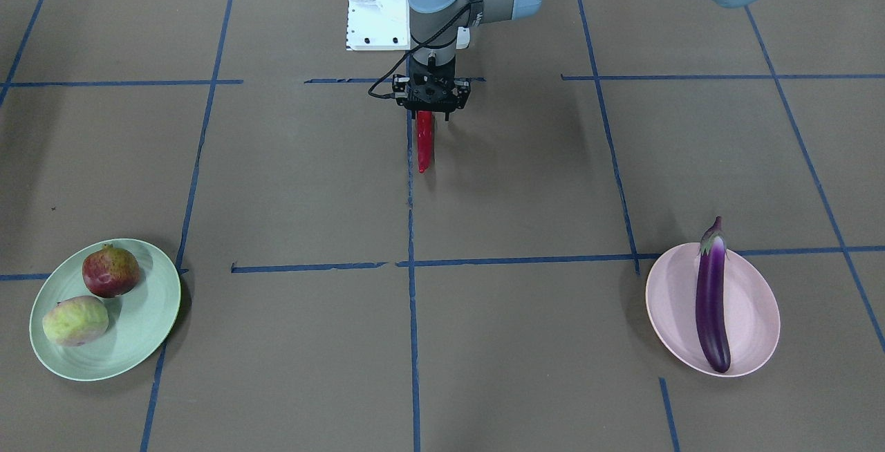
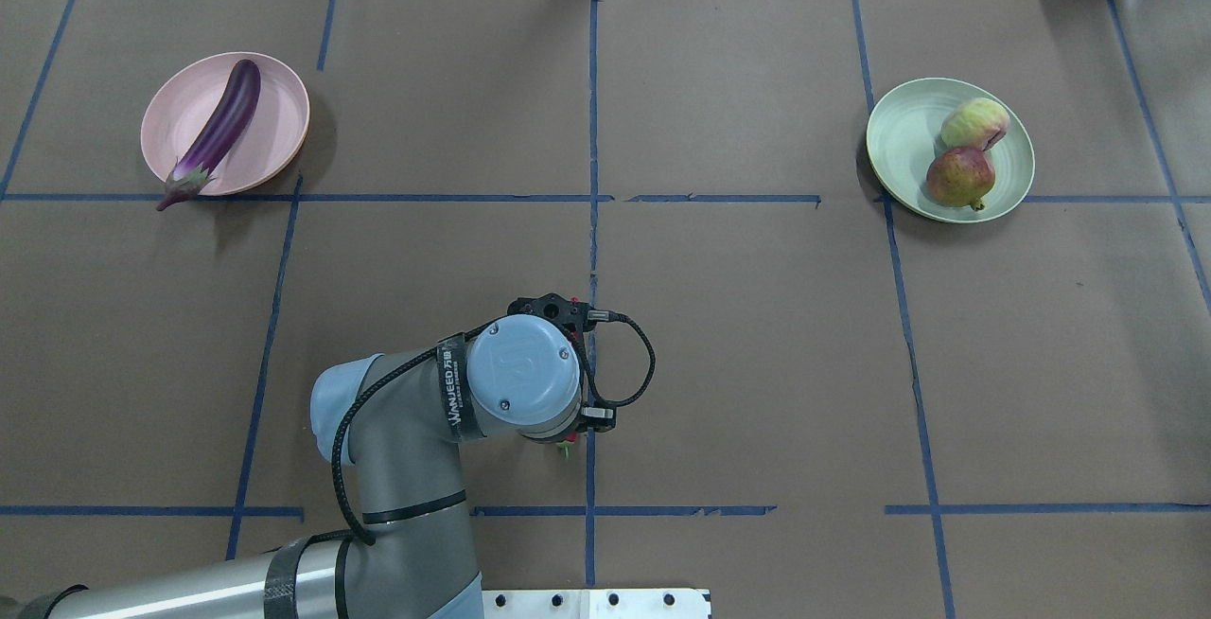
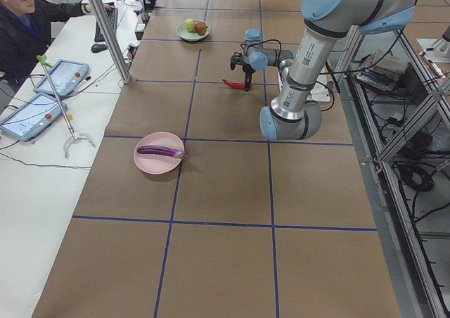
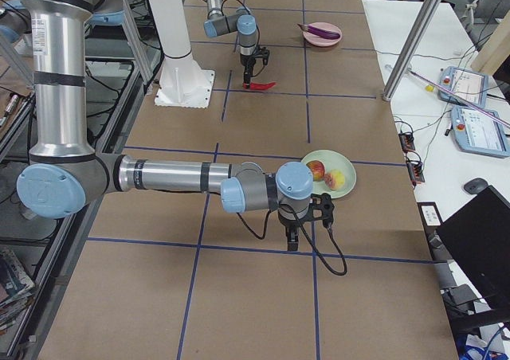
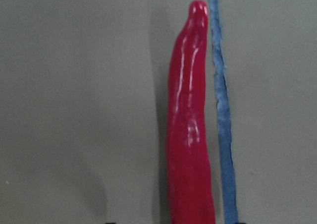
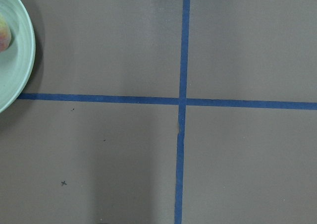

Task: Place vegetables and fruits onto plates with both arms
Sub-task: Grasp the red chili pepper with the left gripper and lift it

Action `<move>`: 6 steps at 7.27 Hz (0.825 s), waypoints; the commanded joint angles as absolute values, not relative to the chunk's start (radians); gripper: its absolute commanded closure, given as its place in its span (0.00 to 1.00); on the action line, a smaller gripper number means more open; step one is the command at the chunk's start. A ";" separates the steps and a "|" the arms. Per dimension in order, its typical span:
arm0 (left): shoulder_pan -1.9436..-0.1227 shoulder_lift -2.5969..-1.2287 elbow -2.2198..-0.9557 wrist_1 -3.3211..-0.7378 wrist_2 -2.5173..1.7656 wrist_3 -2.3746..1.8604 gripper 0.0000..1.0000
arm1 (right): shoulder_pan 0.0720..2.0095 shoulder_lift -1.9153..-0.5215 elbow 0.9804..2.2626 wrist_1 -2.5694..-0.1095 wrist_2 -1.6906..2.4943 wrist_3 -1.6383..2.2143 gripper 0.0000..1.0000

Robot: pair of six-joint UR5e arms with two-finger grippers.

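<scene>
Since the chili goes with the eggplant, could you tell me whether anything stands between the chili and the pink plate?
Nothing visible does; only blue tape lines cross the table between chili and pink plate. The eggplant lies along the plate's middle, with bare plate either side.

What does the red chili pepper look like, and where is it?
The red chili pepper is long, thin, smooth and shiny, like plastic, narrowing to a blunt tip. It stretches mid-table beside a blue tape line, over the brown paper, tip pointing away from the robot. Its stem end hides under the left gripper, which straddles it; it does not yet pinch the pepper.
</scene>
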State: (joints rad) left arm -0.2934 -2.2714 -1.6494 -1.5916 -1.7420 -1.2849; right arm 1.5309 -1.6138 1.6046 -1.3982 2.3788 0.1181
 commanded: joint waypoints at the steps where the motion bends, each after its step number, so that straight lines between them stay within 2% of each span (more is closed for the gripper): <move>1: -0.310 -2.269 -1.666 -1.576 -1.738 -1.284 1.00 | 1.531 -1.614 1.605 -1.397 2.379 0.118 0.00; 3: -0.449 -2.251 -1.692 -1.554 -1.749 -1.269 1.00 | 1.531 -1.614 1.605 -1.399 2.379 0.118 0.00; 5: -0.683 -2.177 -1.690 -1.566 -1.872 -1.243 1.00 | 1.531 -1.614 1.605 -1.397 2.379 0.118 0.00; 6: -0.812 -2.158 -1.674 -1.554 -1.953 -1.060 1.00 | 1.531 -1.614 1.605 -1.397 2.378 0.118 0.00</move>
